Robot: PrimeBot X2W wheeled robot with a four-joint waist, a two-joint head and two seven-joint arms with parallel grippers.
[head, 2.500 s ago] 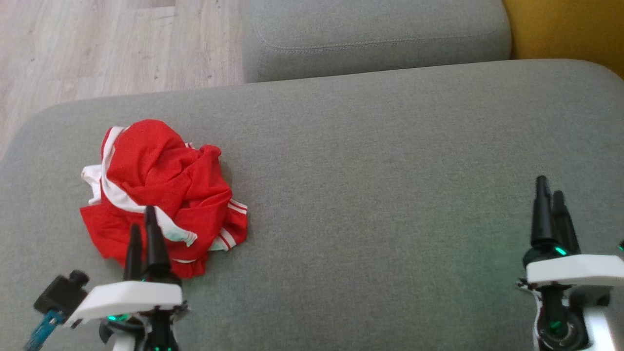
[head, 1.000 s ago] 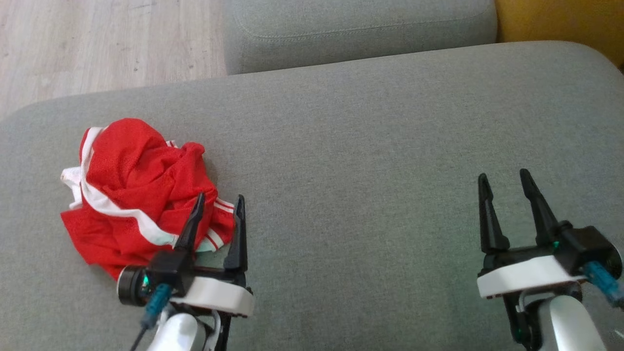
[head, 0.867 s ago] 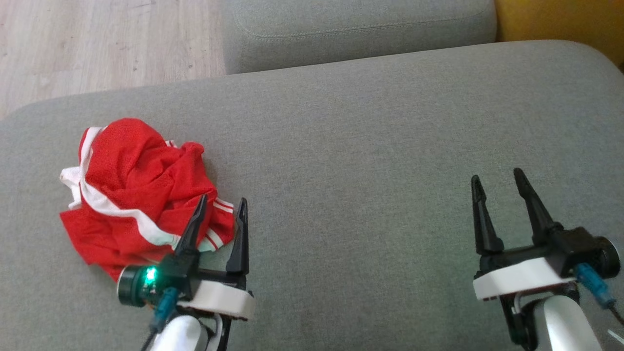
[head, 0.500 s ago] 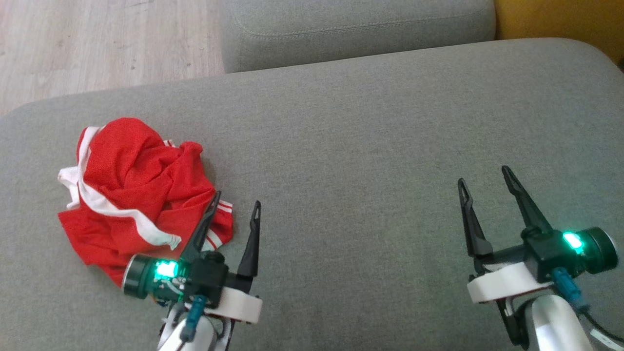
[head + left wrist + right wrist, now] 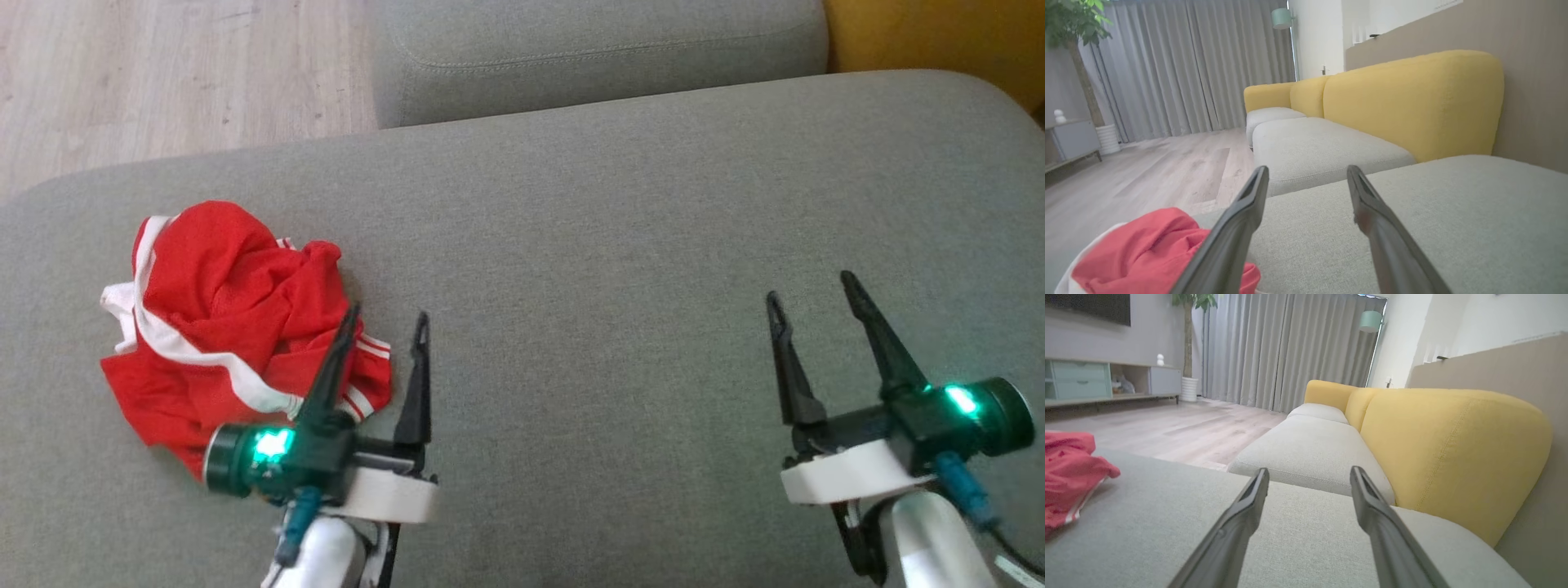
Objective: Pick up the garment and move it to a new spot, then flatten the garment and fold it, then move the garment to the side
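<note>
The crumpled red fabric garment with white stripes (image 5: 237, 310) is seen at the left of the grey fabric sofa cushion (image 5: 612, 245). The left gripper (image 5: 387, 313) is held apart at its near right edge. The right gripper (image 5: 809, 286) is held apart well to the right.

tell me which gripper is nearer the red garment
The left gripper: its fingers are right by the garment edge, while the right gripper is far off across the grey cushion.
</note>
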